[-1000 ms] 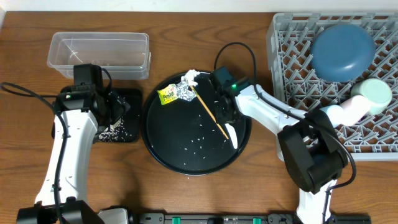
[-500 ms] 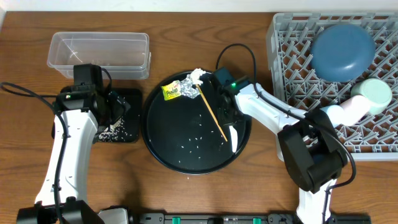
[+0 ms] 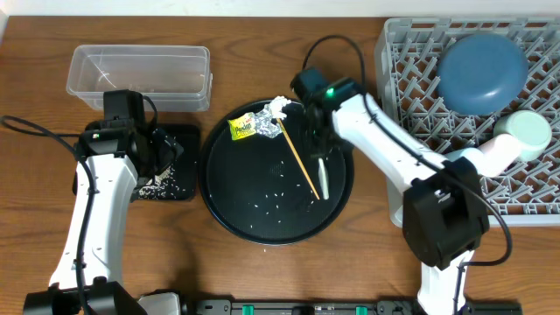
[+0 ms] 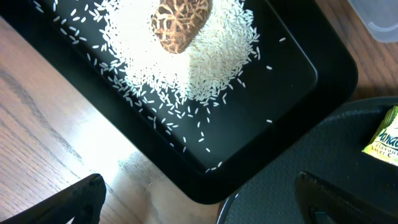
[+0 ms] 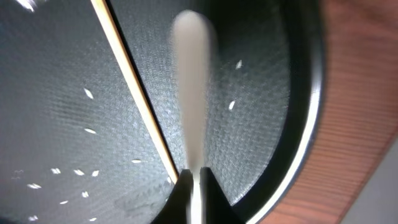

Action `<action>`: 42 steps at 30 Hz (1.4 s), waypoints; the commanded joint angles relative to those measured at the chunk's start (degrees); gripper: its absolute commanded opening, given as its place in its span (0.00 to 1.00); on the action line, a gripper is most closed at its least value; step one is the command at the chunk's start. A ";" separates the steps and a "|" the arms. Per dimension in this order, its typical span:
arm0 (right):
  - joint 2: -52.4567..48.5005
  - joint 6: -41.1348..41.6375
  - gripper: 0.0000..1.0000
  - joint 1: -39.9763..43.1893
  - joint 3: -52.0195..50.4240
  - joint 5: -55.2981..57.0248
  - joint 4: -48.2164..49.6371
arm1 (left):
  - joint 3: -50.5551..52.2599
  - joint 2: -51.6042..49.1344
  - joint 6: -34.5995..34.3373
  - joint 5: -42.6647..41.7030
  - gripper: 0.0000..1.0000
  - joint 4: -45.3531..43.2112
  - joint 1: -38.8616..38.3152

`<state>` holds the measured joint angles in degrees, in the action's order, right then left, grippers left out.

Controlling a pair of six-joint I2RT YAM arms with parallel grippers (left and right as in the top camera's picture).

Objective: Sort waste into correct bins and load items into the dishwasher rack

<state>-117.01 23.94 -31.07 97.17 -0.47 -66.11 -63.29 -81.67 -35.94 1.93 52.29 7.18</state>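
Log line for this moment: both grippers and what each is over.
left gripper: open, above shallow black tray | right gripper: shut on white knife | knife: over round black tray

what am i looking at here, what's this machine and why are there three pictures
These are two robot arms at a wooden table, each ending in a two-finger gripper. The wide picture looks down from above; the other two come from small cameras on the wrists. The right gripper is shut on a white knife over a round black tray, which holds a thin wooden stick, a yellow wrapper, foil and scattered rice. The left gripper is open over a black rectangular tray with a heap of rice and a brown lump. A grey rack holds a dark blue bowl.
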 commanded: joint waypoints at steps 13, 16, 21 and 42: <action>1.51 -10.64 0.08 13.77 16.96 -4.35 -11.34 | -0.37 -0.20 0.57 1.33 0.98 0.11 0.24; 1.51 -13.60 0.27 11.69 15.41 -7.17 -11.28 | -0.37 -0.20 0.57 1.33 0.98 0.11 0.24; 1.51 -15.26 0.71 5.22 9.14 -5.81 -7.02 | -0.37 -0.20 0.57 1.33 0.98 0.11 0.24; 1.49 -6.56 0.70 -5.01 -17.22 11.34 14.99 | -0.37 -0.20 0.57 1.33 0.98 0.11 0.24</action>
<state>-116.36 15.31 -35.81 81.65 8.32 -52.01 -63.29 -81.67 -35.94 2.00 52.27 7.18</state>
